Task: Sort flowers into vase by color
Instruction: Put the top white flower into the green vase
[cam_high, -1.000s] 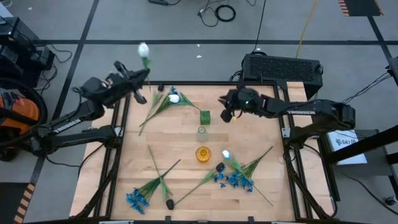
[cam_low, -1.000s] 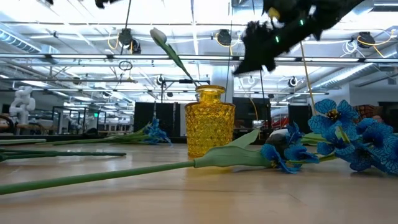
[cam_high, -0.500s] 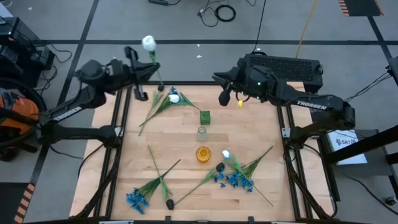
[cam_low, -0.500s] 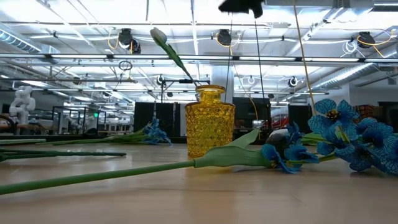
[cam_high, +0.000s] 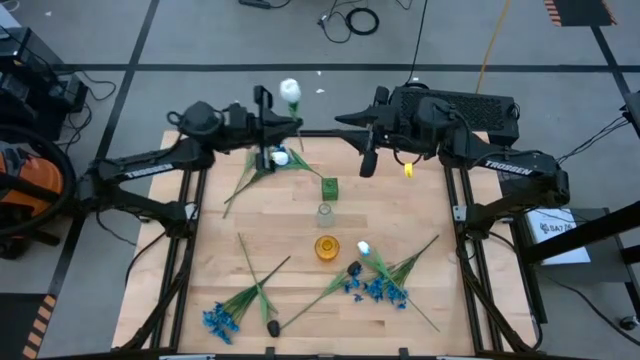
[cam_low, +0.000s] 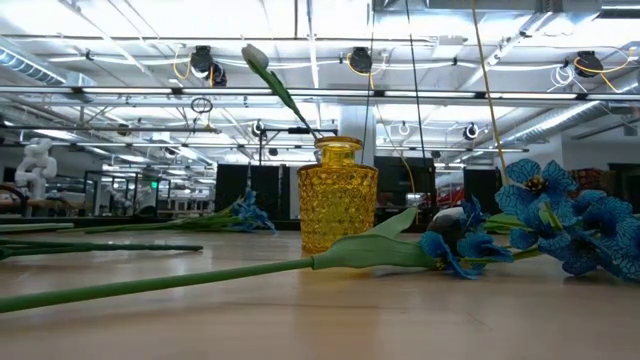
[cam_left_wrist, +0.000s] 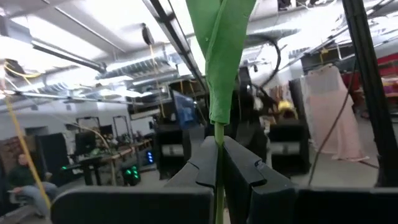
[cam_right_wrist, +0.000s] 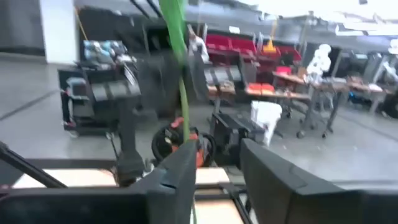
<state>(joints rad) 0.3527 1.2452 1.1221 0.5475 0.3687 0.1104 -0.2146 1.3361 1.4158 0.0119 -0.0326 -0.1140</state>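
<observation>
Gripping a white tulip (cam_high: 290, 91) by its thin green stem, the left hand (cam_high: 270, 128) is raised over the far edge of the tabletop (cam_high: 400, 215), fingers pinched shut on the stalk; in the left wrist view the stem runs straight up between the two dark fingers (cam_left_wrist: 205, 165) with a broad green leaf above them. The right hand (cam_high: 366, 150) is lifted too, facing the left one from the far right side, its fingers (cam_right_wrist: 180, 174) standing apart with a gap between them and nothing clamped; a green stem shows beyond that gap in the right wrist view.

Down on the wood, three small vases stand in a line near the middle: a green vase (cam_high: 329, 187) farthest back, a clear vase (cam_high: 324, 213) next, and a yellow vase (cam_high: 326, 247) nearest the front. Beside the yellow vase lie a second white tulip (cam_high: 364, 249), a dark bud (cam_high: 354, 268) and a blue cluster (cam_high: 378, 290), their stems crossing. Another blue cluster (cam_high: 218, 320) and a dark bud lie at the front left corner. Under the left hand, more flowers (cam_high: 262, 165) lie on the far left part, with white and blue heads showing
</observation>
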